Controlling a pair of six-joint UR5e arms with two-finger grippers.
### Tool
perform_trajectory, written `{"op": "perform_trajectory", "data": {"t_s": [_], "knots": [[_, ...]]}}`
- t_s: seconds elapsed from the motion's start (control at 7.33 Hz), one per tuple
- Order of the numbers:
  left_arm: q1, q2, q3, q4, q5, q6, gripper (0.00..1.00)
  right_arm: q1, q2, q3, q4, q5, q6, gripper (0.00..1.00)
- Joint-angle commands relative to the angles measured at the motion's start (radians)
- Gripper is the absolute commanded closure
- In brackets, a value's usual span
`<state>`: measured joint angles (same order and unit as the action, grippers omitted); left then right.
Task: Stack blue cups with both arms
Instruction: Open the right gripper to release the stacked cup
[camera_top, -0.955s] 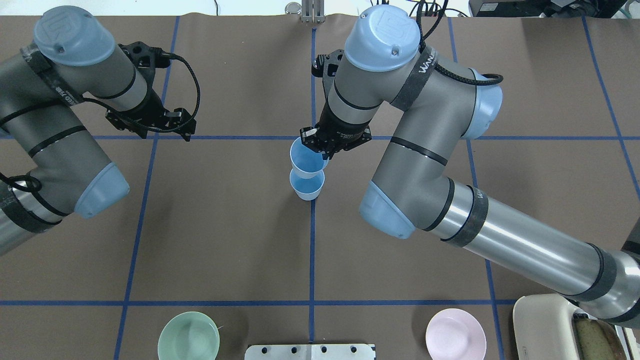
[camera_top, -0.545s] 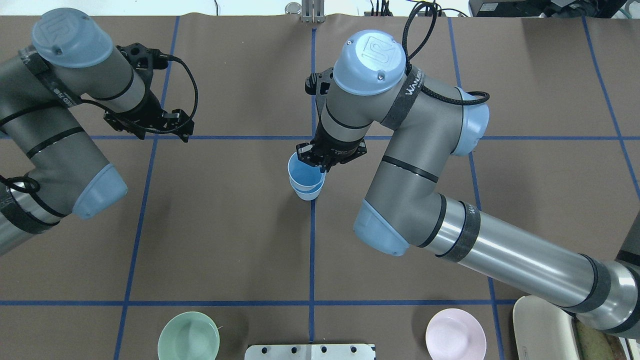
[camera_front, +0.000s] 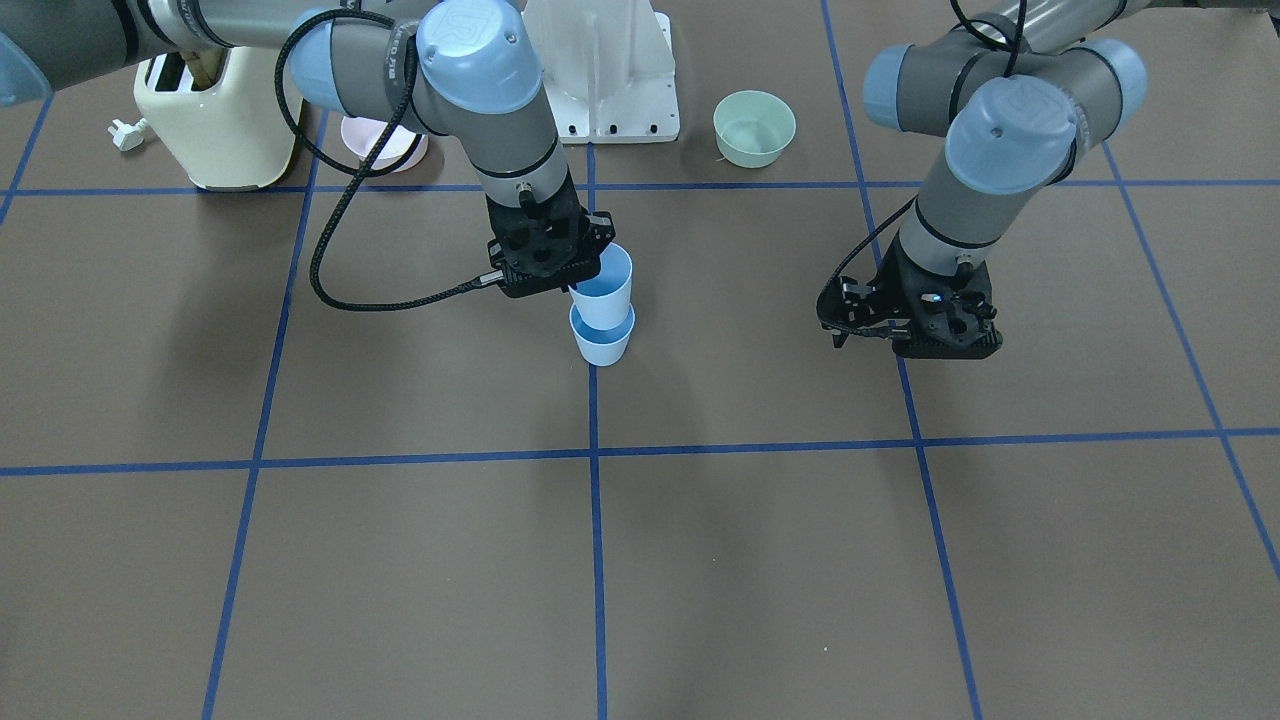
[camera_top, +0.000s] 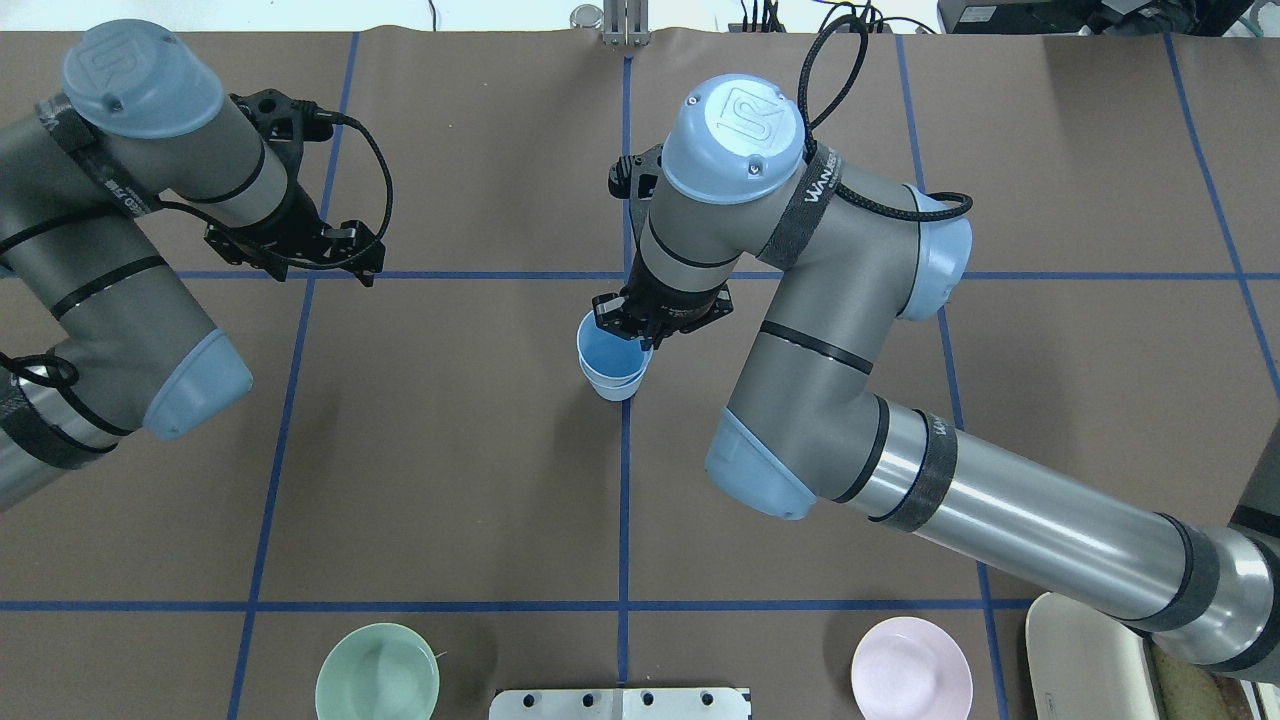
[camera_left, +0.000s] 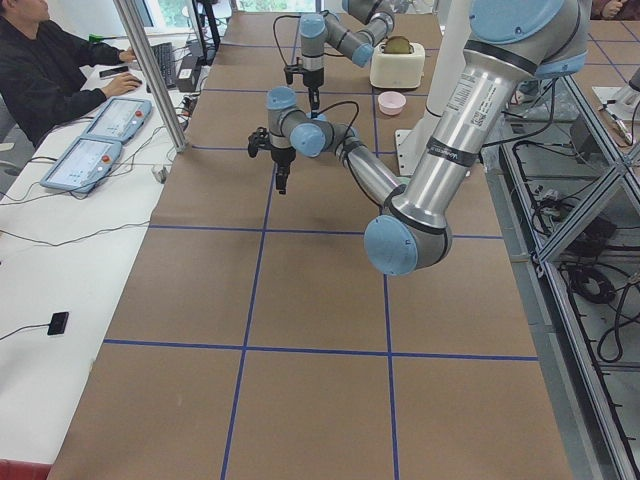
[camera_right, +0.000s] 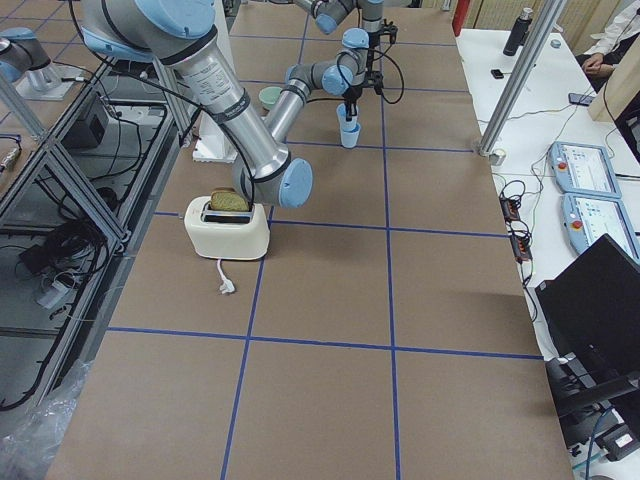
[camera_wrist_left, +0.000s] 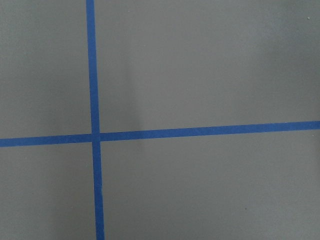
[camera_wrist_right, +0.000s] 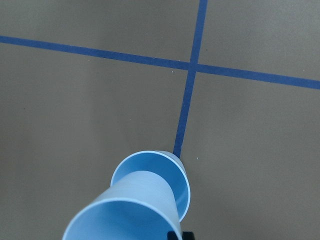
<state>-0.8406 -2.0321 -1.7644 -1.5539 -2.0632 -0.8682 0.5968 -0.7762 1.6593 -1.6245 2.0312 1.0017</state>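
**Upper cup partly nested under right tool**

Your right tool is clamped on the rim of the upper blue cup. The cup's base sits inside the lower blue cup, which stands upright on the surface. Your left tool hangs well apart. It is parted wide.

On the right gripper the fingertips hide beneath the wrist; the left gripper partly hides its jaws under its own housing; the upper cup is cut off by the wrist view's bottom edge; the toaster runs off the overhead corner.
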Motion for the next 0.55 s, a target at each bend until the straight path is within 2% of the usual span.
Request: {"op": "perform_trajectory", "data": {"t_s": [0.0, 0.27, 0.41], "knots": [[0.000, 0.001, 0.002, 0.000, 0.000, 0.000, 0.03, 0.000, 0.000, -0.003, 0.000, 0.000, -0.006, 1.00], [0.000, 0.001, 0.002, 0.000, 0.000, 0.000, 0.03, 0.000, -0.003, -0.003, 0.000, -0.002, -0.002, 1.00], [0.000, 0.001, 0.002, 0.000, 0.000, 0.000, 0.03, 0.000, 0.000, -0.004, -0.002, 0.000, 0.001, 0.96]]}}
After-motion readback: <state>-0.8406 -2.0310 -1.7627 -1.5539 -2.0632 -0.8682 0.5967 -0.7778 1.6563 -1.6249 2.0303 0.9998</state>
